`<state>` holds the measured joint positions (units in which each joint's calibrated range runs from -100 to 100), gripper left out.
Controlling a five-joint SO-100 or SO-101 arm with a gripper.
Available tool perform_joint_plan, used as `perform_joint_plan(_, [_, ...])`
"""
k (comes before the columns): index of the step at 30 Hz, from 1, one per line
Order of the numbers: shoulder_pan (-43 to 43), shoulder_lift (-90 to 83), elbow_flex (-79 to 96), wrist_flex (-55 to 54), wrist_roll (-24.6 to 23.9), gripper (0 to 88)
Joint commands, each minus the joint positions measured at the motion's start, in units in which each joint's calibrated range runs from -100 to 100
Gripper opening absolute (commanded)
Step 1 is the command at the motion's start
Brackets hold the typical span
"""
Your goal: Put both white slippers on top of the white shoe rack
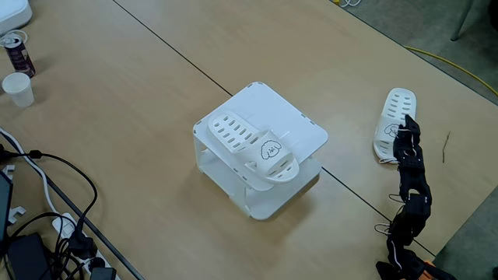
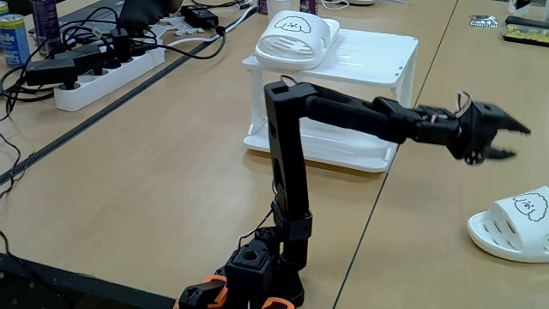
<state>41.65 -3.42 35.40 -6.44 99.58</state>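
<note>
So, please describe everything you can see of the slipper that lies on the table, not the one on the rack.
The white slipper on the table looks like plastic, with slotted holes in its footbed and a black cartoon puppy face on the toe strap. It lies flat and upright on the wooden table, apart from the white shoe rack. The open gripper hovers near it; it is not touching it.

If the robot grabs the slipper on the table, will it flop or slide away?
The slipper looks like moulded plastic holding its arched strap shape, so probably stiff, not floppy. Its slotted footbed suggests it is light. On the smooth table a nudge might make it slide. The gripper, fingers open, is just above it.
</note>
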Motion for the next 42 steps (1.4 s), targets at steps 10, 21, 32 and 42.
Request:
perform_joint_plan(10, [-1.11, 0.35, 11.47, -2.88, 0.42, 23.5])
perform_joint_plan(21, [-1.93, 12.64, 10.47, -19.19, 0.42, 23.7])
perform_joint_plan(32, [-2.01, 22.56, 9.3, -36.19, 0.42, 23.2])
perform_joint_plan(42, [-2.26, 31.48, -4.77, -38.17, 0.42, 23.2])
